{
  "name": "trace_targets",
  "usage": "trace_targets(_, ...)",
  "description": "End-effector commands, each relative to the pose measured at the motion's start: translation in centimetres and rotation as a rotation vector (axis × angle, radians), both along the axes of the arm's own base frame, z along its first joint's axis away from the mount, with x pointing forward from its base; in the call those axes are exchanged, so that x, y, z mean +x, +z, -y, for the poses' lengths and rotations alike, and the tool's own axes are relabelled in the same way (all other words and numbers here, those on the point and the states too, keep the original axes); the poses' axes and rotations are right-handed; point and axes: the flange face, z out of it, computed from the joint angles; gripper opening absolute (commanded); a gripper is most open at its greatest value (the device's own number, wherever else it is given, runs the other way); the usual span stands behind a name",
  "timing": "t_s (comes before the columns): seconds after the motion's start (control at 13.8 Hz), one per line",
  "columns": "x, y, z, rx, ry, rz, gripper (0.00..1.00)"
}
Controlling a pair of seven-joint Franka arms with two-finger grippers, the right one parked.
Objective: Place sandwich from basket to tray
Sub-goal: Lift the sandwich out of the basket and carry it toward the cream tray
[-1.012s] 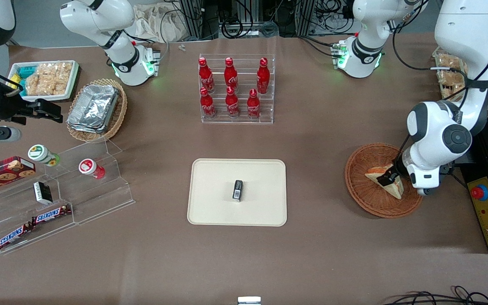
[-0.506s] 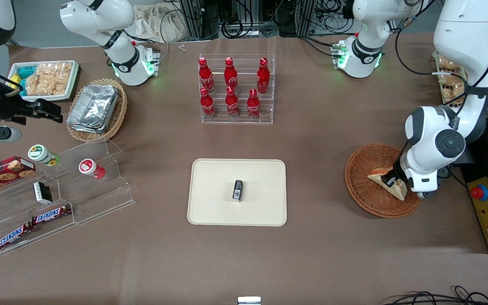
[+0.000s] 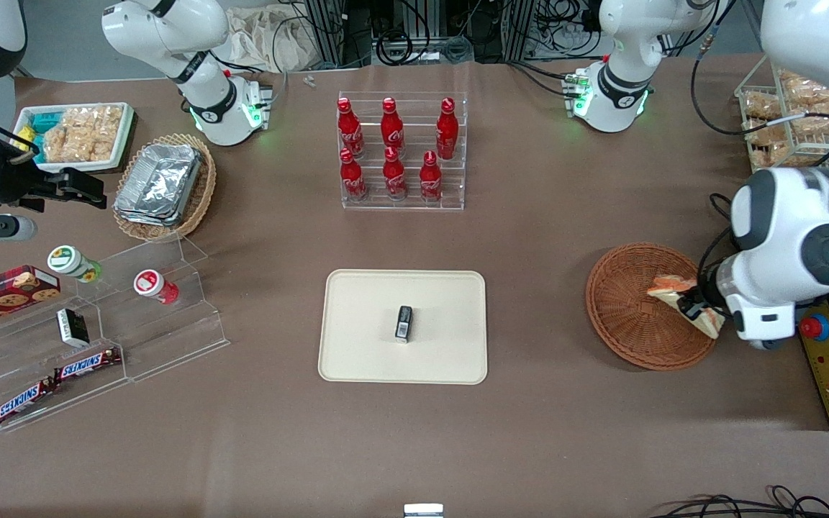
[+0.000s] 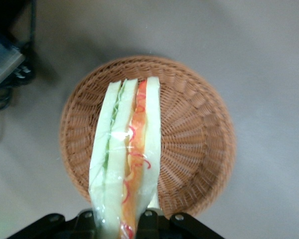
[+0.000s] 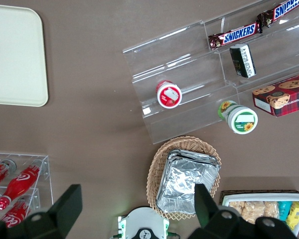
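My left gripper (image 3: 693, 308) is shut on the sandwich (image 3: 681, 293), a wrapped white-bread wedge with orange-red and green filling. It holds the wedge lifted above the round reddish-brown wicker basket (image 3: 630, 316), over the rim nearest the working arm's end of the table. In the left wrist view the sandwich (image 4: 127, 154) runs out from between the gripper (image 4: 120, 218) fingers, with the basket (image 4: 199, 144) below it and nothing else in it. The cream-beige tray (image 3: 364, 345) lies at mid-table, with a small dark packet (image 3: 404, 322) on it.
An acrylic rack of red cola bottles (image 3: 394, 151) stands farther from the front camera than the tray. An emergency-stop box (image 3: 826, 352) sits beside the basket at the working arm's end. A stepped acrylic stand (image 3: 98, 338) with snacks and a tan basket of foil containers (image 3: 162, 185) lie toward the parked arm's end.
The left gripper has risen out of the basket with the sandwich and shifted toward the working arm's end of the table; the sandwich no longer rests on the wicker.
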Motion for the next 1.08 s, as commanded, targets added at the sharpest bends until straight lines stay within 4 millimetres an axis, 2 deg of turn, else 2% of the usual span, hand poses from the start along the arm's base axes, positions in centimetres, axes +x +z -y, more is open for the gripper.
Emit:
trace_targets(0.0, 1.2, 7.0, 2.7, -0.014, -0.009, -0.002, 0.00)
trace_targets(0.14, 1.4, 10.1, 5.5, -0.062, -0.083, 0.026, 0.00)
trace_targets(0.22, 1.5, 10.8, 7.6, -0.089, -0.186, 0.038, 0.00)
trace_targets(0.29, 1.4, 11.2, 9.7, -0.119, -0.337, 0.046, 0.00)
trace_targets(0.43, 2.1, 10.4, 13.5, -0.195, -0.602, 0.073, 0.00)
trace_targets(0.58, 2.5, 7.1, 18.3, -0.271, -0.700, 0.079, 0.00)
trace_targets(0.8, 2.4, 0.7, 26.6, -0.319, -0.780, 0.099, 0.00)
trace_targets(1.01, 1.4, -5.3, 32.3, -0.287, -0.808, 0.108, 0.00)
